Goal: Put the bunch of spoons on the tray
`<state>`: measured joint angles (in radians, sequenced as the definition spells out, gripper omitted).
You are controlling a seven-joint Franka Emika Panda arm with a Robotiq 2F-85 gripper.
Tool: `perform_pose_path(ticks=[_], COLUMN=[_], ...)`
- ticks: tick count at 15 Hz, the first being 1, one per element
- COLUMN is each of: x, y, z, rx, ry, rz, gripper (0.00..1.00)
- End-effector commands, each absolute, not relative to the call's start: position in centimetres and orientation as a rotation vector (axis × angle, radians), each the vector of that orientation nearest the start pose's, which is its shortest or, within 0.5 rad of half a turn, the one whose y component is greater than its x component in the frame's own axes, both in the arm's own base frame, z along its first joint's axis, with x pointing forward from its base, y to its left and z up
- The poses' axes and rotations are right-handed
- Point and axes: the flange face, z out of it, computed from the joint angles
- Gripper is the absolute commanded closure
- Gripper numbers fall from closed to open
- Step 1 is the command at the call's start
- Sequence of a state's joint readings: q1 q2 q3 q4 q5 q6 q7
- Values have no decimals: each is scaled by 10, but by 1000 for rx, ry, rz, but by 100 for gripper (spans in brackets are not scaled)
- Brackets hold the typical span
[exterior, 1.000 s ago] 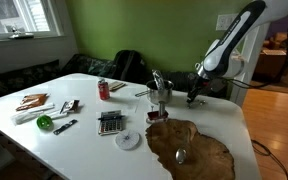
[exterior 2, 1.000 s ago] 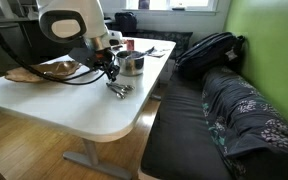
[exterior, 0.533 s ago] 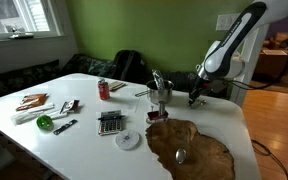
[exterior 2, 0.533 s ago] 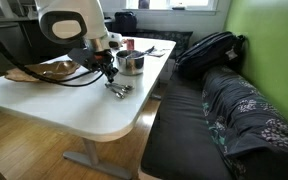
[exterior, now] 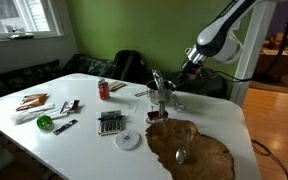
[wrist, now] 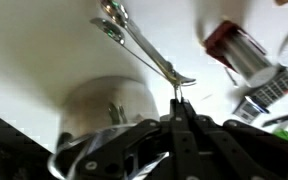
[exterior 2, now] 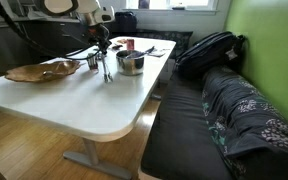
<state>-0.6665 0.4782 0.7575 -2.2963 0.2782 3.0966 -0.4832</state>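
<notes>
My gripper (exterior: 185,66) is shut on the bunch of spoons (exterior 2: 106,68) and holds it in the air above the table. The shiny spoons dangle from the fingertips (exterior 2: 101,47). In the wrist view the gripper (wrist: 176,104) pinches the joined end, and the spoons (wrist: 134,38) fan out away from it. The tray (exterior: 209,152) is a large dark-brown wooden slab with a wavy edge at the near part of the table. It also shows in an exterior view (exterior 2: 42,72), a little to the side of the hanging spoons.
An upright metal holder with utensils (exterior: 161,95) stands near the gripper, and shows in the wrist view (wrist: 99,112). A lone spoon (exterior: 180,155) lies on the tray. A red can (exterior: 103,89), a calculator (exterior: 110,122) and a white disc (exterior: 129,140) are on the table.
The gripper has risen from the table top with the bunch of spoons, which lay on the table before, and has moved towards the metal holder.
</notes>
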Motion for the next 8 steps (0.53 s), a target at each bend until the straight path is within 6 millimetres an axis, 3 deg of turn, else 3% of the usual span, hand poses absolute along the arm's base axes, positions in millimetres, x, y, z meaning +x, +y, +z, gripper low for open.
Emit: perform_pose_path(ticks=[1, 5, 8], x=[539, 519, 515], y=[50, 75, 94], z=[277, 314, 343], rx=[-2701, -2632, -2581], ry=[-383, -532, -662], rz=[-619, -545, -552], gripper=[99, 99, 99])
